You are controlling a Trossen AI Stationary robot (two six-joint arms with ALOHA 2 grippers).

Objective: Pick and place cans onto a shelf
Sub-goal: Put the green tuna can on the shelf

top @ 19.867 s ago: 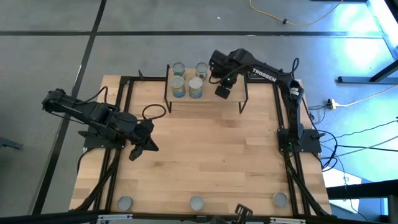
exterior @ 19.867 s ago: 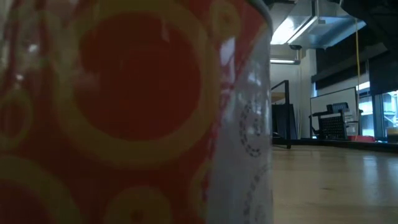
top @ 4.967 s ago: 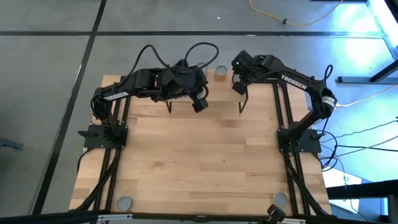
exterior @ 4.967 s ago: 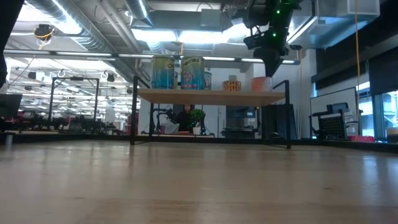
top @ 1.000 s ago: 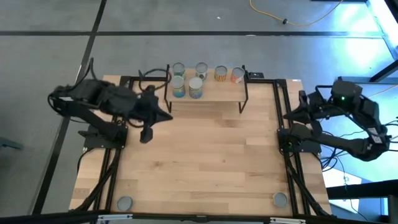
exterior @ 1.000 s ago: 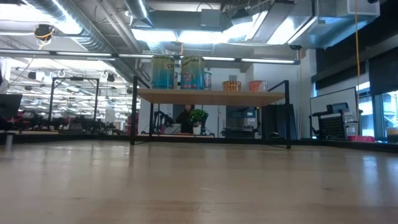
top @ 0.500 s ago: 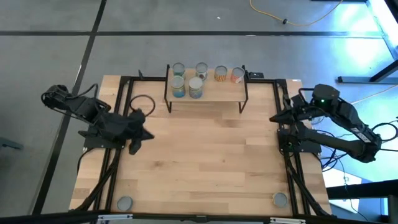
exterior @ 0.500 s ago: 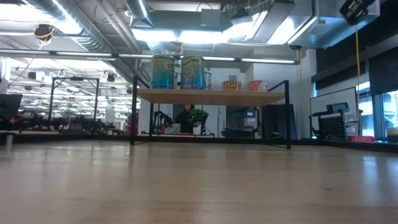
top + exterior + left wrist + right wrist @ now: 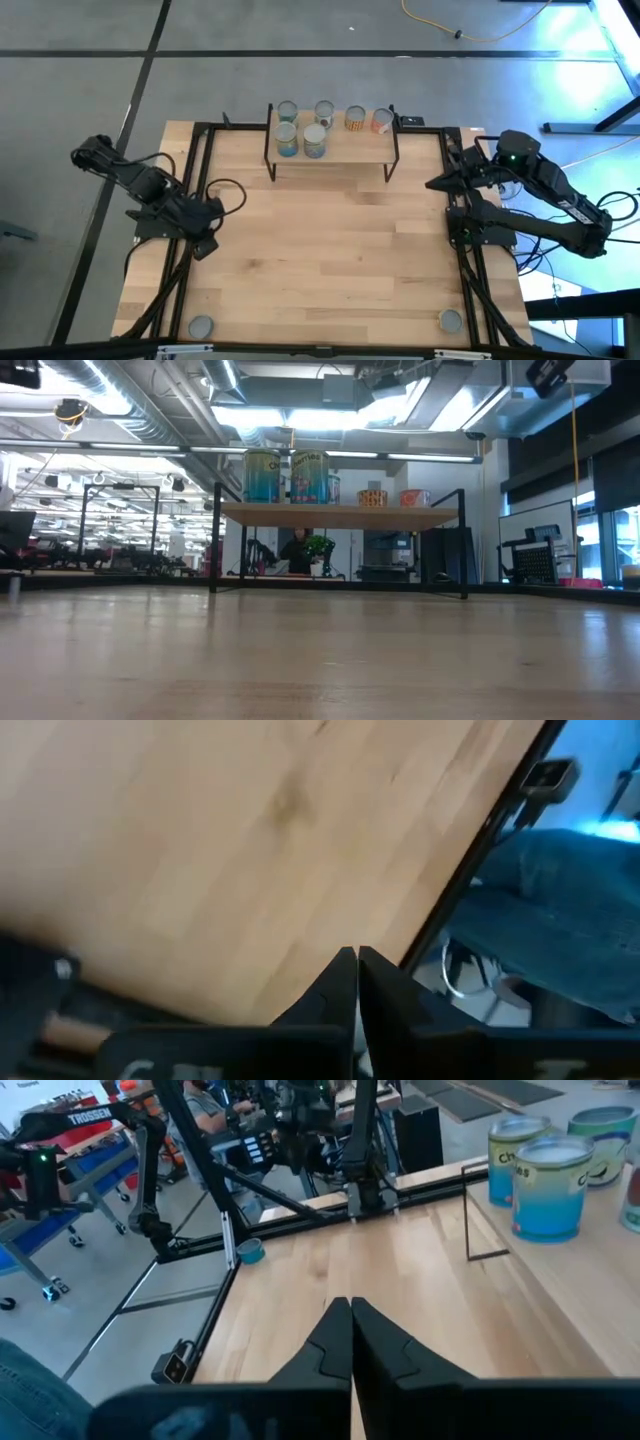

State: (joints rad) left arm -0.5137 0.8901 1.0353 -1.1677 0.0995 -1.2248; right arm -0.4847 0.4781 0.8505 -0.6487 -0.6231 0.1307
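The shelf (image 9: 332, 146) stands at the table's far edge, middle. Several cans stand upright on it: blue ones (image 9: 287, 140) (image 9: 314, 140) to its left, orange ones (image 9: 355, 120) (image 9: 381, 121) to its right. Two more cans stand on the tabletop near its front edge, one left (image 9: 201, 327) and one right (image 9: 450, 321). My left gripper (image 9: 205, 246) hangs shut over the table's left edge, pointing down, holding nothing (image 9: 357, 956). My right gripper (image 9: 434, 185) is shut and empty at the right edge, pointing toward the table's left (image 9: 350, 1302).
Black frame rails (image 9: 196, 190) (image 9: 460, 200) run along both sides of the table. A loop of cable (image 9: 228, 195) lies beside the left arm. A wide stretch of bare wood (image 9: 330, 250) lies between the arms and in front of the shelf.
My left gripper has drawn back from beside the shelf's left end toward the table's left and near edges, sinking and rolling about its own line. My right gripper has moved away from the shelf toward the table's right and near edges. A can has gone from the middle of the table's front edge.
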